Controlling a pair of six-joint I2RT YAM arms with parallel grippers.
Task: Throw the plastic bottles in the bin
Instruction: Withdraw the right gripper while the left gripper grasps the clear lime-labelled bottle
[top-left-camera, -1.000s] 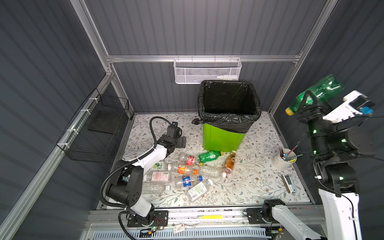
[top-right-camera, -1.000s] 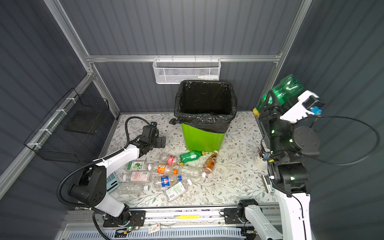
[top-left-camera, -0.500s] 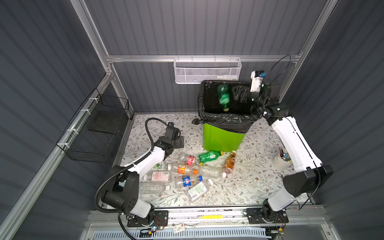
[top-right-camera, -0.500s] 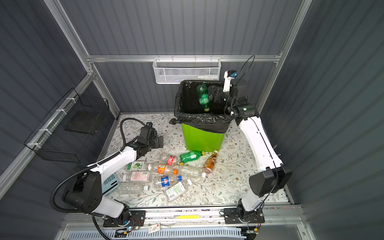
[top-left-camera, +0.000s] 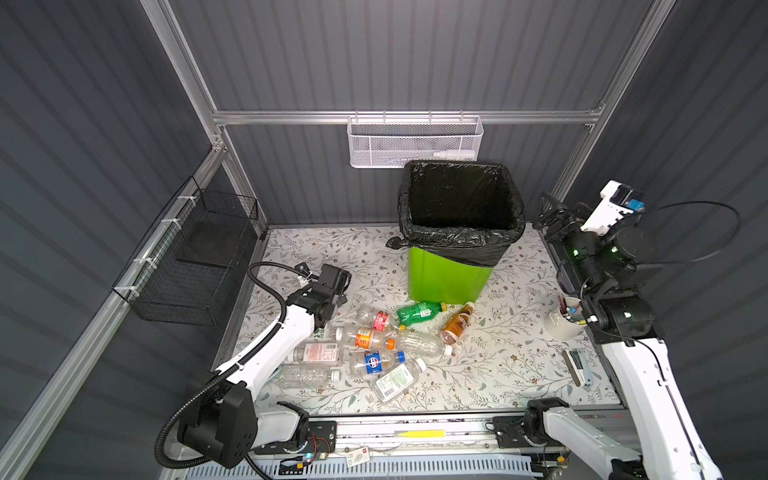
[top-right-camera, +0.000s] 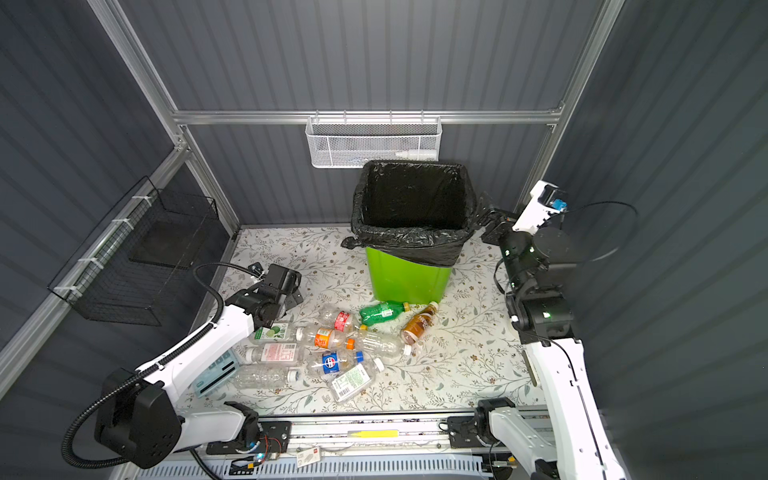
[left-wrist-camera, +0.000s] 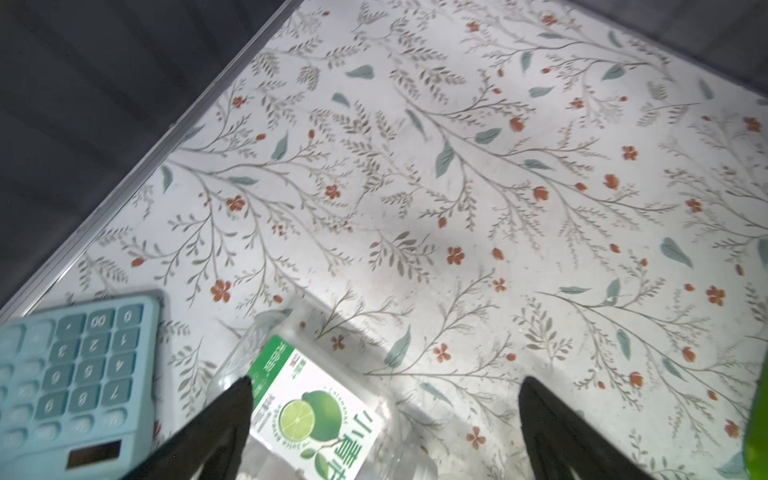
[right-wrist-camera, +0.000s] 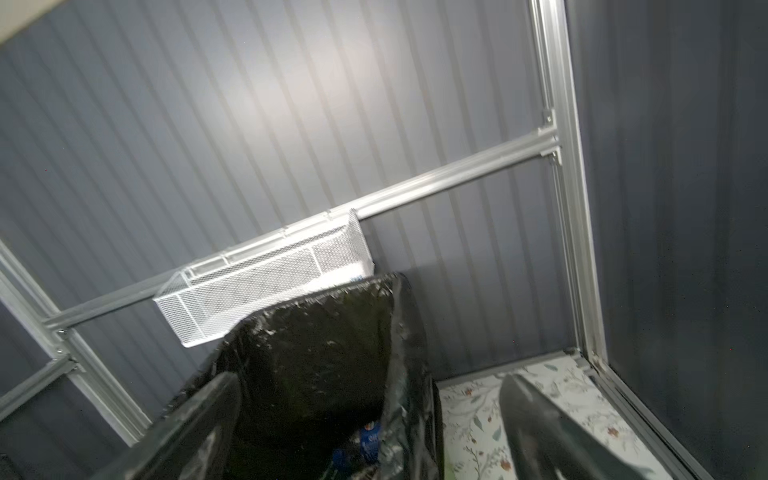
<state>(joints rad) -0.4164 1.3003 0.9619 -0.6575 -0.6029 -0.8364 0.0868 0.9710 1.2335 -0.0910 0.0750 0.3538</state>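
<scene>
The plastic bottles (top-left-camera: 374, 360) are seen lying on their sides in a heap on the flowered mat (top-left-camera: 498, 365), just in front of the square green bin (top-left-camera: 449, 278). A few are half hidden under the left arm (top-left-camera: 282, 345). One lime-label bottle (left-wrist-camera: 316, 415) is cut off in the left wrist view. Deep in the crinkly black bag (right-wrist-camera: 316, 353) only a blue blur (right-wrist-camera: 368, 436) can be made out. The left gripper (left-wrist-camera: 385, 380) and right gripper (right-wrist-camera: 372, 376) are spread wide, and nothing is held.

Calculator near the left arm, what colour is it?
The calculator is pale blue with darker blue keys, clearest in the left wrist view.
</scene>
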